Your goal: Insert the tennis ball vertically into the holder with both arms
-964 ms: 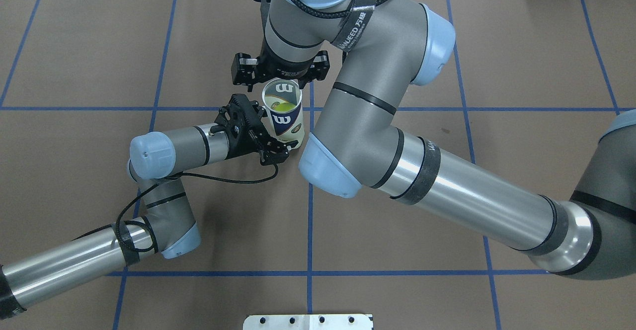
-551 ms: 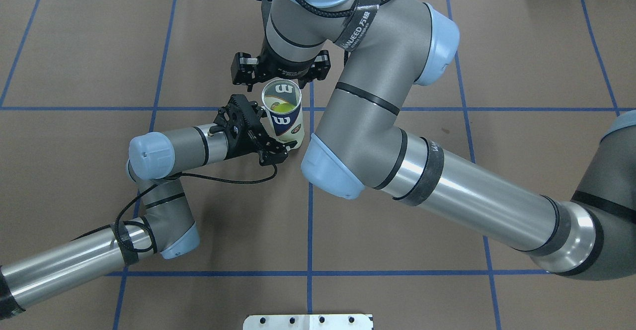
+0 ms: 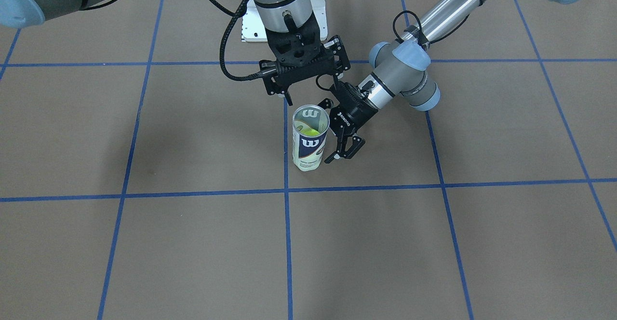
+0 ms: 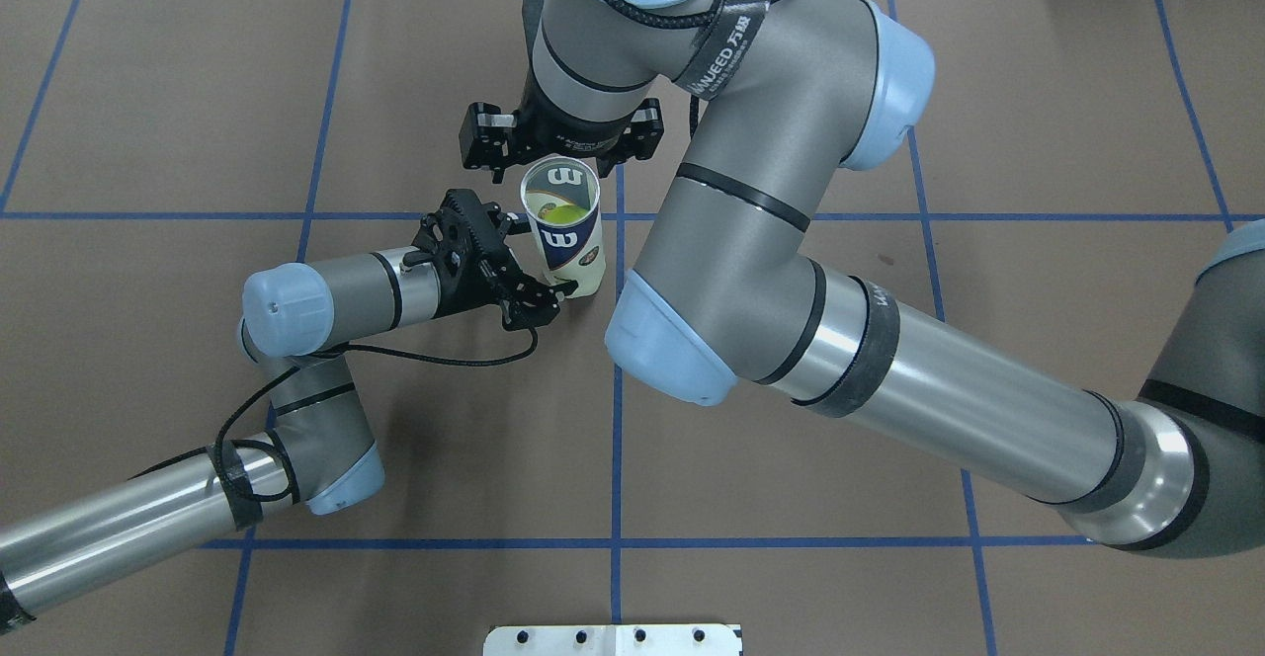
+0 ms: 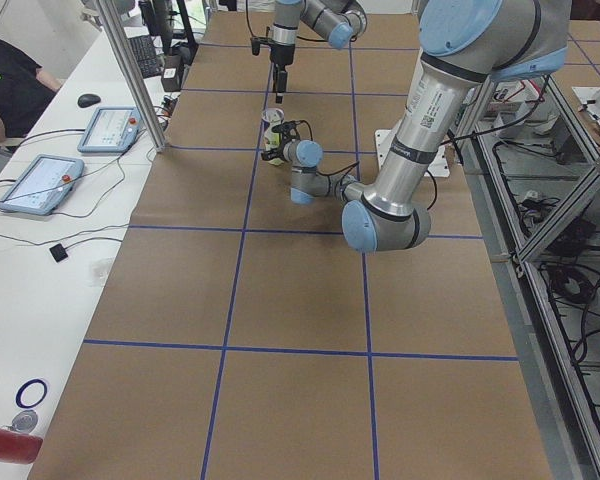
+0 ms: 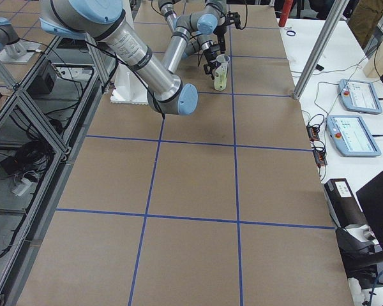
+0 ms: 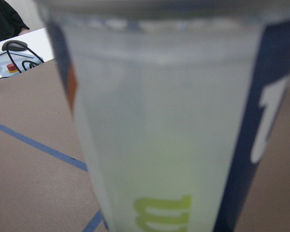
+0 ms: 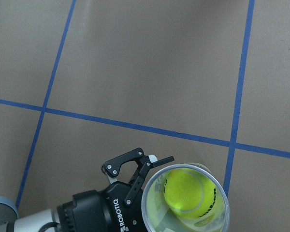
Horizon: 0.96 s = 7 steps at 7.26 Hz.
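The holder [image 4: 565,233], a clear can with a navy-and-white label, stands upright on the brown table; it also shows in the front view [image 3: 310,141]. A yellow-green tennis ball [image 8: 190,192] lies inside it near the bottom. My left gripper [image 4: 534,259] is open at the can's lower part on its left side, with fingers [image 3: 346,150] spread beside it. The can wall [image 7: 159,135] fills the left wrist view. My right gripper [image 3: 308,91] hangs open and empty above and just behind the can's mouth.
A white metal base plate [image 4: 613,639] sits at the robot's table edge. Blue tape lines [image 4: 617,458] grid the brown table cover. My big right arm [image 4: 751,241] spans over the table's right half. Tablets [image 6: 357,135] lie on a side desk.
My left arm has drawn back a little to the left, away from the can's base. My right arm has shifted slightly. The can and the ball have not moved.
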Each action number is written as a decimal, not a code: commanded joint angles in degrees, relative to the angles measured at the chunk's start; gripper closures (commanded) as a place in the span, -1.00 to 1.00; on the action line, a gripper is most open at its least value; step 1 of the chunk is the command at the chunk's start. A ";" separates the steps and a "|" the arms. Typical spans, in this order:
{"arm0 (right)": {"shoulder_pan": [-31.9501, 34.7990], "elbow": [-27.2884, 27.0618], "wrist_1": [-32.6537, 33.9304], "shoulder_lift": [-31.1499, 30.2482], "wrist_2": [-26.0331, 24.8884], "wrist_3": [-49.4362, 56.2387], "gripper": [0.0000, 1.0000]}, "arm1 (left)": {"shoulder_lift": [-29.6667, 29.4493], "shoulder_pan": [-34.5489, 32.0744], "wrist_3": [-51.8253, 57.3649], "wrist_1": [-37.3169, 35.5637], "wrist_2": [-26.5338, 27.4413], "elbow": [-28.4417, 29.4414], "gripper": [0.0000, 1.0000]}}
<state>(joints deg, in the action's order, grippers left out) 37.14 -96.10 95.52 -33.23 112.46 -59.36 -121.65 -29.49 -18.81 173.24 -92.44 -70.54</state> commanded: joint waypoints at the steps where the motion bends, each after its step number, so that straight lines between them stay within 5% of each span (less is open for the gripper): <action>1: 2.22 -2.16 2.57 0.01 2.57 0.03 -0.97 | 5.34 -0.04 -0.08 -0.09 -0.54 -4.83 -0.98; 3: 6.35 -2.25 2.74 -1.39 6.70 0.12 -0.97 | 8.62 -3.00 -0.08 -1.14 -4.74 -9.07 -0.98; 4: 9.41 -3.64 2.75 -4.79 8.11 0.99 -0.97 | 9.41 -6.85 -0.17 -7.50 -8.51 -13.00 -0.98; 5: 11.88 -7.39 2.66 -10.57 8.82 2.04 -0.98 | 9.42 -12.20 -0.78 -19.74 -13.33 -20.44 -0.98; 7: 21.00 -8.49 2.57 -19.37 14.78 11.95 -0.98 | 8.55 -20.04 -4.44 -47.44 -14.17 -30.42 -0.98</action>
<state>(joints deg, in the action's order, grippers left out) 52.79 -103.82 98.20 -47.26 123.82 -52.32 -112.52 -44.70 -20.52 141.17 -105.55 -95.54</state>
